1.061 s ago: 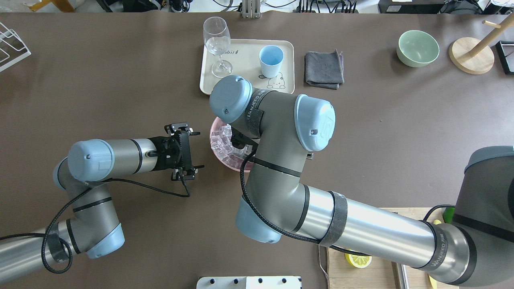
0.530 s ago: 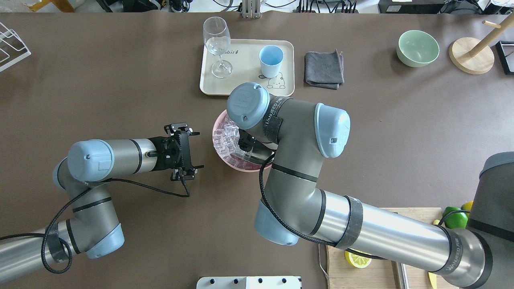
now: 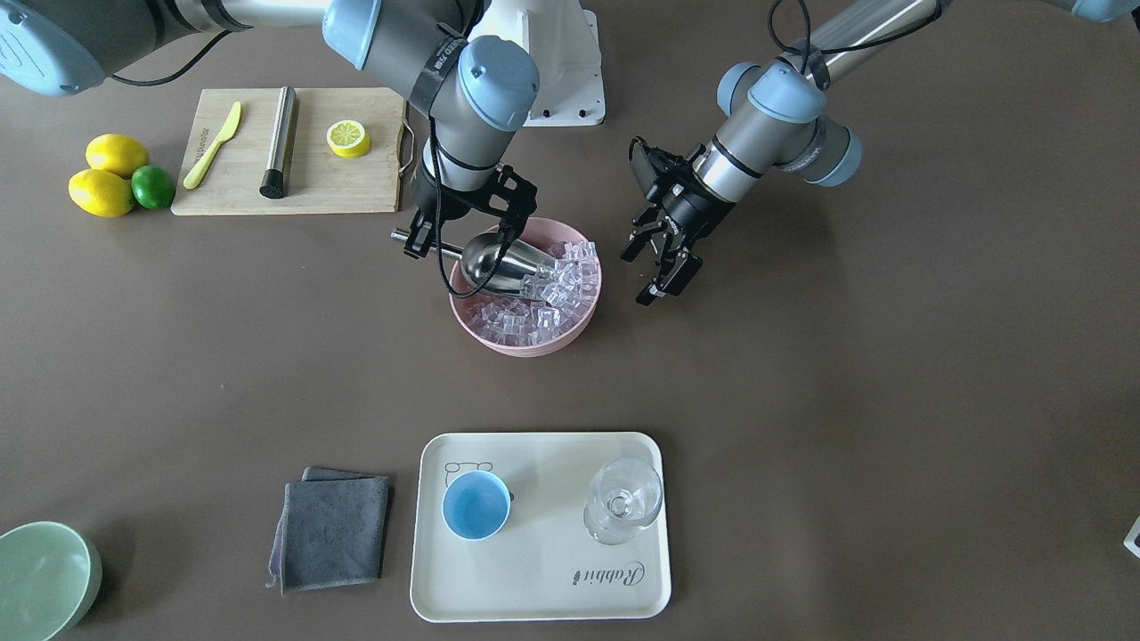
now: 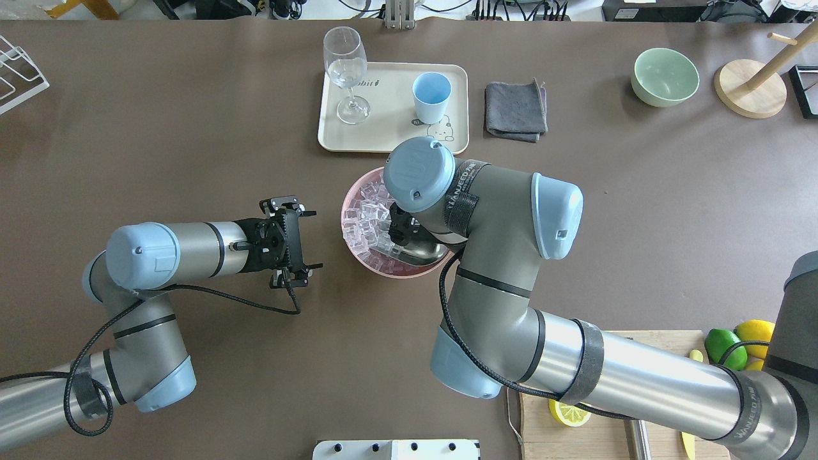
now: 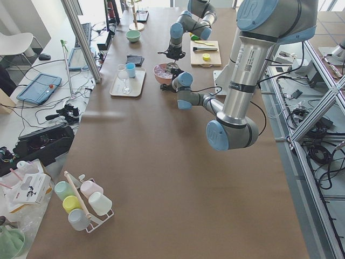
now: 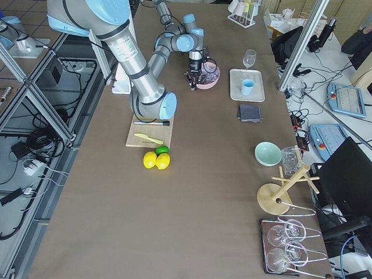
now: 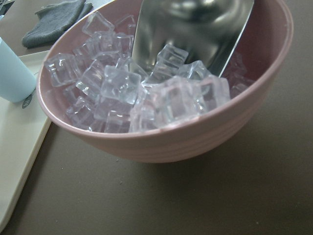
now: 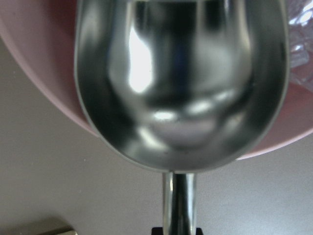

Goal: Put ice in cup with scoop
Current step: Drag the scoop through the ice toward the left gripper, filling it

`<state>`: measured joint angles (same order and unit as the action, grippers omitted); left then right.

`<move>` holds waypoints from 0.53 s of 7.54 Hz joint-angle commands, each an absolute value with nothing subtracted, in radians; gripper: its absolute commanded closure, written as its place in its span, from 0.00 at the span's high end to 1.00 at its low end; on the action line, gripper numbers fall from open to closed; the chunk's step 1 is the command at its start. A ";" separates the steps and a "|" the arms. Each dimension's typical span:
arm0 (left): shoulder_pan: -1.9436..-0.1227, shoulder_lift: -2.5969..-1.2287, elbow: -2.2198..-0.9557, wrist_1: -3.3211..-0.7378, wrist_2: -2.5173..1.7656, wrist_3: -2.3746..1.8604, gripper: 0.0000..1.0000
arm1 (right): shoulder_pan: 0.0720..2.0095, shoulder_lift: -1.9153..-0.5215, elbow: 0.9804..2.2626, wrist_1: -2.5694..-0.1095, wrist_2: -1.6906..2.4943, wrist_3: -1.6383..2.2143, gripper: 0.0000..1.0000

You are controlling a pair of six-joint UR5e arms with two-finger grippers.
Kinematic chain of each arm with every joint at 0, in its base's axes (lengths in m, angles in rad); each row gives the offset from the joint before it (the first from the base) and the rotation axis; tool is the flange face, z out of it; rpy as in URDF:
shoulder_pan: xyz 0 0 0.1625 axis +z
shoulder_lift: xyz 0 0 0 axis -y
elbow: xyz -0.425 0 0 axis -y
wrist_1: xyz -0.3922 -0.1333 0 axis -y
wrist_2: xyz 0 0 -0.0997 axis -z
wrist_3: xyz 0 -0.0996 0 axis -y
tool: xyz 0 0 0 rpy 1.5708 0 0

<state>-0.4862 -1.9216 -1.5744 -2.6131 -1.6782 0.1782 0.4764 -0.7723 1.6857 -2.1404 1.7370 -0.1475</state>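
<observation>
The steel scoop (image 3: 503,260) lies tilted in the pink bowl (image 3: 525,347), its mouth pushed into the ice (image 3: 534,312). My right gripper (image 3: 436,242) is shut on the scoop's short handle (image 8: 178,200). In the right wrist view the rear of the trough (image 8: 181,83) is bare. In the left wrist view a few ice cubes (image 7: 161,93) sit at the scoop's (image 7: 195,29) mouth. My left gripper (image 4: 312,237) hovers open just left of the bowl (image 4: 358,262), holding nothing. The light-blue cup (image 4: 431,96) stands upright on the cream tray (image 4: 390,137) beyond the bowl.
A clear stemmed glass (image 4: 345,64) shares the tray. A grey cloth (image 4: 516,110) lies right of the tray, and a pale green bowl (image 4: 664,76) stands further right. A cutting board (image 3: 294,178) with a lemon half, rod and knife lies by the right arm's base.
My right wrist has swung to the right in the overhead view, shifting the scoop slightly in the bowl and uncovering more ice. The left arm has barely moved.
</observation>
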 commanded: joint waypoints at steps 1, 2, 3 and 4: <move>-0.486 -1.922 -1.575 -2.614 -1.680 0.178 0.98 | 0.482 -0.781 1.718 -2.137 1.741 -0.160 0.00; -0.488 -1.922 -1.575 -2.612 -1.680 0.178 0.98 | 0.483 -0.782 1.723 -2.132 1.743 -0.160 0.00; -0.488 -1.924 -1.575 -2.612 -1.680 0.178 0.98 | 0.498 -0.794 1.723 -2.102 1.746 -0.155 0.00; -0.488 -1.924 -1.575 -2.612 -1.680 0.178 0.98 | 0.514 -0.819 1.724 -2.058 1.794 -0.155 0.00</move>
<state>-0.4874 -1.9227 -1.5754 -2.6127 -1.6797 0.1780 0.4905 -0.7883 1.7206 -2.1170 1.7455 -0.1570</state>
